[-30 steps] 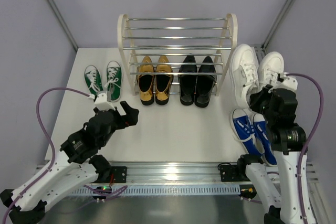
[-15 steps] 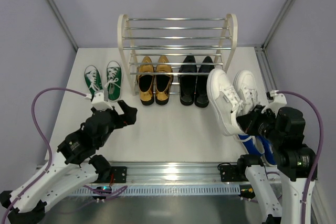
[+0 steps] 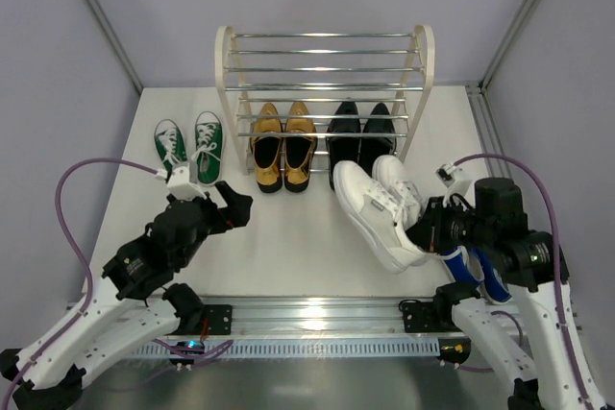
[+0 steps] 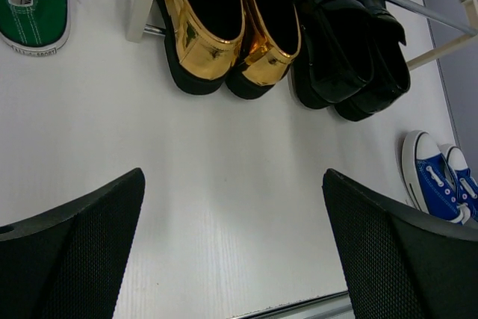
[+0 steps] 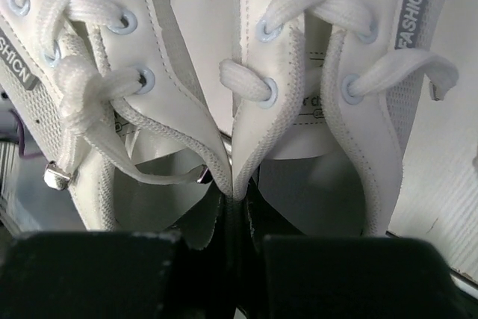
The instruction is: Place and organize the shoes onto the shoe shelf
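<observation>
**Right hand.** The right hand (image 3: 430, 226) is found closed, with the inner collars of the two white sneakers (image 3: 380, 208) pinched together between its fingers. In the wrist view the two collar walls are seen pressed into one seam at the right hand (image 5: 235, 207), so both white sneakers (image 5: 172, 87) are carried as a pair. They are held toes outward, just in front of the shoe shelf (image 3: 223, 74) and near the glossy black dress shoes (image 3: 360, 146), apparently raised off the surface (image 3: 298, 237).

**Left hand.** The left hand (image 3: 216, 201) is spread wide and nothing is held in it.

**Shelf contents.** The gold loafers (image 3: 282, 146) and the black dress shoes are lodged side by side at the lowest tier, heels projecting forward. Whether they are borne by the bottom rods or by the surface beneath cannot be settled from these views. The two upper tiers are seen bare.

**Progress.** Two pairs of five are judged placed and a third is in transit. The green canvas sneakers (image 3: 189, 146) lie on the surface just left of the shelf. The blue canvas sneakers (image 4: 437, 181) lie at the right, partly hidden by the right arm. Both pairs are yet to be shelved.
</observation>
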Robot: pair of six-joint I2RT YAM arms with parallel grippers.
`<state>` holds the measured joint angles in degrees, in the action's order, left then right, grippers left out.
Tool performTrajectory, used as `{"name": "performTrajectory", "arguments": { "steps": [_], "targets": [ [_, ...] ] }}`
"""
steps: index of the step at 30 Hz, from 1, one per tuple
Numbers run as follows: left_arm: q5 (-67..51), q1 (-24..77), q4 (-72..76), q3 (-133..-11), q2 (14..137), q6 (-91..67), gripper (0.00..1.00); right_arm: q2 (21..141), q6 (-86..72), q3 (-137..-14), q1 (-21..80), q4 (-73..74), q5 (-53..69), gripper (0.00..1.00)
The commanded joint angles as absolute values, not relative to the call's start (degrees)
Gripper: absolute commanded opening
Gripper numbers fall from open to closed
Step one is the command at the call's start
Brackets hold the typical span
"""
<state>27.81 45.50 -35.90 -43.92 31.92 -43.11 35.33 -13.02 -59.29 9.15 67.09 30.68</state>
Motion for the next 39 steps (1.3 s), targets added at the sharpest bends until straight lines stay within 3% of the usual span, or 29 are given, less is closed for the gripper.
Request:
{"name": "performTrajectory", "arguments": {
  "steps": [1, 6, 7, 10, 14, 15, 22, 25, 29, 34, 35, 36, 37, 39],
  "targets": [
    [26.02, 45.70, -35.77, -46.14, 32.26, -43.24, 1.00, 39.09, -17.65, -60.38, 19.21, 52.94, 31.13, 0.04],
    [26.19, 45.70, -37.61, -48.16, 31.20, -42.72, 1.00, 52.01, -20.91, -66.59, 51.87, 49.40, 9.17, 0.04],
    [26.89, 45.62, -38.05, -48.51, 30.42, -42.71, 1.00, 54.12, -21.00, -67.84, 54.47, 49.74, 6.70, 0.04],
    [28.03, 45.70, -39.90, -49.66, 27.88, -42.89, 1.00, 59.67, -22.58, -66.89, 56.60, 45.29, 4.31, 0.04],
    [30.32, 45.62, -42.62, -49.75, 24.45, -43.42, 1.00, 65.47, -26.89, -63.81, 60.11, 44.30, -6.48, 0.04],
    [30.50, 45.70, -43.24, -49.66, 24.00, -43.68, 1.00, 67.57, -29.16, -63.90, 60.99, 45.86, -14.07, 0.04],
    [26.38, 45.70, -44.11, -48.87, 25.83, -45.87, 1.00, 73.99, -54.36, -59.06, 72.75, 42.45, -31.80, 0.04],
    [19.88, 45.70, -43.60, -46.95, 29.61, -47.46, 0.95, 79.16, -70.43, -60.63, 79.35, 44.73, -36.89, 0.04],
    [12.23, 45.70, -42.19, -42.99, 31.47, -50.36, 0.84, 85.60, -80.32, -63.10, 84.19, 46.49, -37.62, 0.04],
    [10.19, 45.70, -44.29, -38.94, 28.31, -52.64, 0.80, 88.94, -82.98, -60.92, 84.46, 39.66, -34.72, 0.04],
    [10.20, 45.70, -44.91, -37.72, 27.87, -53.69, 0.79, 89.03, -82.01, -60.65, 84.46, 35.64, -33.59, 0.08],
    [9.93, 45.70, -44.91, -37.10, 27.43, -54.22, 0.79, 89.03, -78.87, -60.47, 84.46, 33.86, -33.05, 0.31],
    [9.24, 45.70, -44.91, -36.31, 27.16, -54.75, 0.77, 89.12, -77.53, -60.82, 84.46, 32.71, -32.61, 0.44],
    [8.88, 45.70, -44.74, -34.55, 27.60, -56.25, 0.73, 88.86, -74.37, -61.17, 84.46, 30.86, -31.91, 0.56]
  ]
}}
